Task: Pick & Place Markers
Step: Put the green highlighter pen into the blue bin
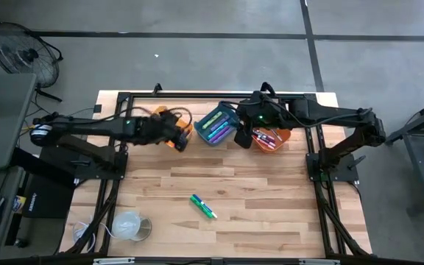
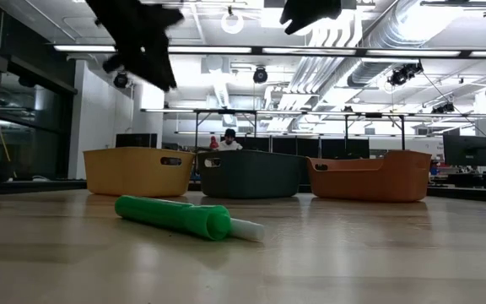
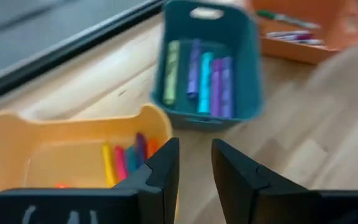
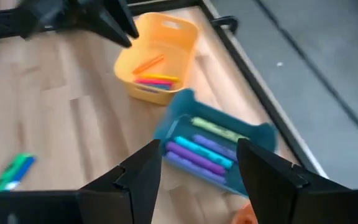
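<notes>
Start at the left of the high view: your left end effector (image 1: pixel 179 140) hangs over the near rim of the yellow bin (image 1: pixel 169 118), its fingers parted a little with nothing between them; the left wrist view shows that narrow gap bare, with several markers already lying in the yellow bin below it.

Moving right, the teal bin (image 1: pixel 218 125) sits in the upper middle of the frame with its purple, green and cyan markers laid side by side; next comes your right end effector (image 1: pixel 240 135), released and about half open, empty, poised between the teal bin and the orange bin (image 1: pixel 273 138), which also holds a few pens.

The one piece still out is the green marker (image 1: pixel 203 206), lying alone on the table (image 1: pixel 271 213) in the lower middle of the frame, well apart from both arms; its long axis runs diagonally, from upper left down to lower right, white tip toward the lower right. It lies below and to the right of the left end effector, below and to the left of the right one; I judge the distances close to even, the left perhaps slightly nearer.

Bare wood surrounds the marker on every side; the white cup (image 1: pixel 129 226) at lower left and the table's near edge stand clear of it, so your descent looks unobstructed.
</notes>
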